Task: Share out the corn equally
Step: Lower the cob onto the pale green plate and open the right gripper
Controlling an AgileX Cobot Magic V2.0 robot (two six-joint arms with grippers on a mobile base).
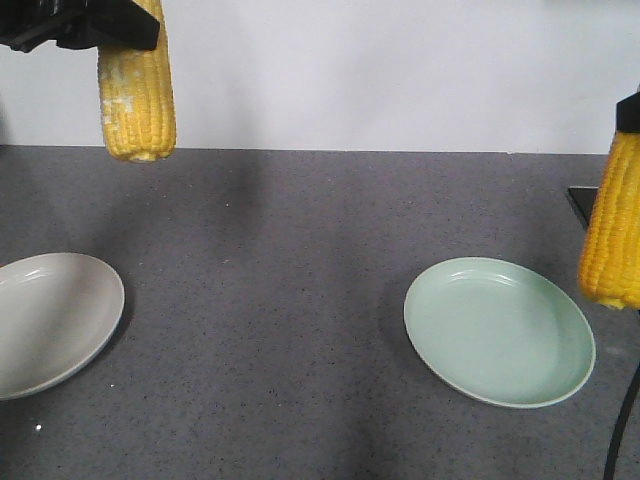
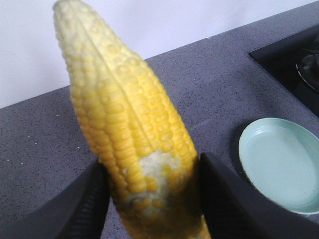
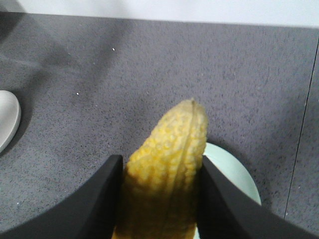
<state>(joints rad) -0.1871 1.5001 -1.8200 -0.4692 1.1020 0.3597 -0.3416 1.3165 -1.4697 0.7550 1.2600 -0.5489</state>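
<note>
Two yellow corn cobs hang in the air above the grey counter. At the top left my left gripper [image 1: 120,25] is shut on one corn cob [image 1: 137,95], which hangs blunt end down; in the left wrist view this corn cob [image 2: 124,124] fills the space between both fingers [image 2: 89,204]. At the right edge a second corn cob [image 1: 612,225] hangs just right of the green plate [image 1: 497,330]. My right gripper [image 3: 160,191] is shut on that cob [image 3: 169,164], with the green plate [image 3: 234,177] showing behind it.
A beige plate [image 1: 50,320] lies at the left edge, below and left of the left cob. A black recessed panel [image 2: 289,64] sits at the counter's right end. A white wall [image 1: 380,70] runs along the back.
</note>
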